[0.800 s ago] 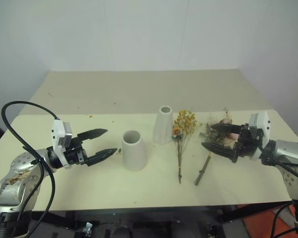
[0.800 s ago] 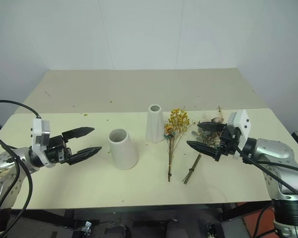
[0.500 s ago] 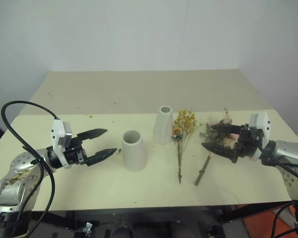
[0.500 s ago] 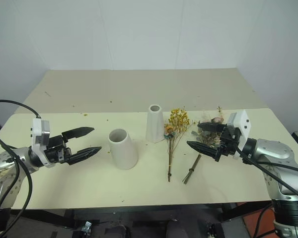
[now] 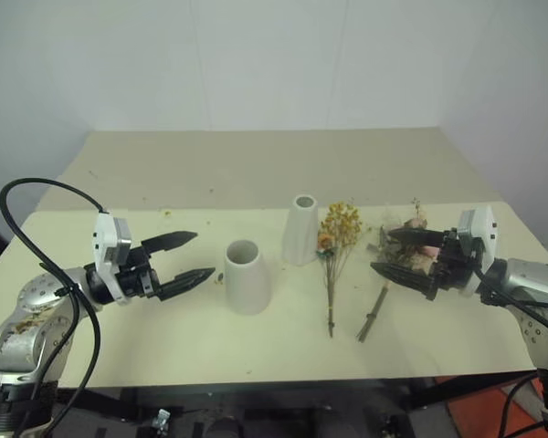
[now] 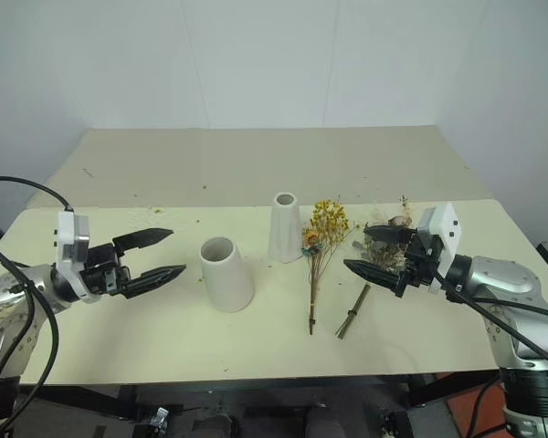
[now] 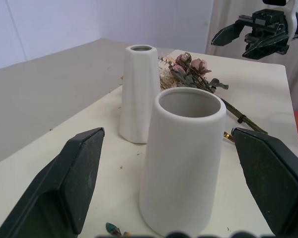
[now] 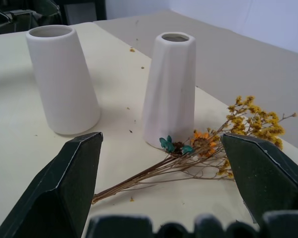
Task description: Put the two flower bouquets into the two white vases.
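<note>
Both matte white cone vases, the shorter wide vase [image 5: 246, 276] and the taller slim vase [image 5: 301, 229], stand upright at the middle of the pale bench [image 5: 256, 173]. The yellow dried bouquet [image 5: 336, 246] lies just right of them, and the pink rose bouquet [image 5: 404, 251] lies further right, under the right gripper [image 5: 384, 250]. The left gripper [image 5: 199, 256] at the left and the right gripper are both wide and hold nothing.

cream table [image 5: 164, 319] bearing two vases [image 5: 246, 276], two bouquets [image 5: 336, 239]

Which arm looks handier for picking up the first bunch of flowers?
Probably the right. Its gripper hangs open right by the rose bouquet, with the yellow bouquet next to that. The left gripper is open too, but both vases stand between it and the flowers.
</note>
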`<state>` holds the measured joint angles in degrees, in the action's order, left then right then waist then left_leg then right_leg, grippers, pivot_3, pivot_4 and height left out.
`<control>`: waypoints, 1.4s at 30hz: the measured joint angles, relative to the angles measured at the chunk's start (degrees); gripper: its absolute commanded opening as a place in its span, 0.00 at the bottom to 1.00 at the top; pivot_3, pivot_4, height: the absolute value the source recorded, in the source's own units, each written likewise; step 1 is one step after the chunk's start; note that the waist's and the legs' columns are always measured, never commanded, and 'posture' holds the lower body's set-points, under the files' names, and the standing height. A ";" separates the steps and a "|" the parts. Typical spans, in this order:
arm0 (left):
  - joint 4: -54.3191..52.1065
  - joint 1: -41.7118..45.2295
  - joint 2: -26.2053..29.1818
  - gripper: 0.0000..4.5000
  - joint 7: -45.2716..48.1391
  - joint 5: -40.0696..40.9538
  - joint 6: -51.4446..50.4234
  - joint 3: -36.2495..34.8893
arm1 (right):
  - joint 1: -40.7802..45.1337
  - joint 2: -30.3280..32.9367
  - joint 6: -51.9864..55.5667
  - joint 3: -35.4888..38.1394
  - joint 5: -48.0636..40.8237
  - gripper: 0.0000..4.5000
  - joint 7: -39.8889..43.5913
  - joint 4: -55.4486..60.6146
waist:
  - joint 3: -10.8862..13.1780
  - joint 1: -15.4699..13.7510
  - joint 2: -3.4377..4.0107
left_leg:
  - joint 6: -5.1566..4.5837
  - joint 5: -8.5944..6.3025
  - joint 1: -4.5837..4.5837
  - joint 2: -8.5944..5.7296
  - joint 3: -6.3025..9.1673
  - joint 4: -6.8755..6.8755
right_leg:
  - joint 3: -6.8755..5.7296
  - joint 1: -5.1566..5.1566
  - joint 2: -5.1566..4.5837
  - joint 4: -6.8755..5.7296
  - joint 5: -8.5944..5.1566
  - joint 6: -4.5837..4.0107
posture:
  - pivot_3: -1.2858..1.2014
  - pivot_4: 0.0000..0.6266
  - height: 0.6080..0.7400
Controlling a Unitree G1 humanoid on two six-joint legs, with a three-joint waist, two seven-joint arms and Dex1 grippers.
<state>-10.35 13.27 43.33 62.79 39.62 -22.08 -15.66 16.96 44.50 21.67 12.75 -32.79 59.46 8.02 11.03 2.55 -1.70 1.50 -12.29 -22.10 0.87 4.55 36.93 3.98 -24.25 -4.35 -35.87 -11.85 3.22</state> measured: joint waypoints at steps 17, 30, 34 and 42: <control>5.15 9.74 0.98 1.00 5.98 -0.27 0.02 2.82 | -0.81 1.64 7.89 -3.10 5.17 1.00 -7.27 0.52 | 0.00 0.05 0.00 | 0.00 0.00 0.01 0.00 0.00 0.00 | 0.00 0.01 0.01 -0.01 0.00 0.00 | 0.52 0.24 1.00; 11.84 18.47 0.89 1.00 13.14 -2.49 1.08 7.43 | 11.19 6.96 45.81 -10.22 6.27 1.00 -19.26 2.80 | 0.00 -0.04 0.00 | 0.00 0.00 -0.12 -0.02 0.00 0.01 | 0.00 -0.07 -0.01 0.04 0.01 -0.01 | 0.52 0.24 1.00; 13.36 19.70 0.34 1.00 14.58 -3.52 2.03 8.19 | 14.87 8.78 56.36 -13.58 3.95 1.00 -18.41 3.46 | 0.00 0.15 0.00 | -0.01 0.00 -0.10 -0.01 0.00 0.01 | 0.00 -0.07 0.01 0.02 0.01 -0.01 | 0.52 0.24 1.00; 14.06 19.90 -0.23 1.00 15.49 -3.75 2.28 8.20 | 21.72 1.25 66.13 -13.92 3.27 1.00 -21.34 -9.27 | 0.00 0.08 0.00 | -0.01 0.00 -0.12 -0.02 0.01 0.03 | 0.00 -0.08 0.00 0.02 0.02 -0.01 | 0.52 0.24 1.00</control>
<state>3.70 33.17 43.10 78.28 35.86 -19.80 -7.46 38.68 45.76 87.80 -1.17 -29.51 38.11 -1.25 11.03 2.64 -1.70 1.49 -12.28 -22.23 0.86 4.55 36.96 3.97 -24.33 -4.35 -35.85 -11.83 3.22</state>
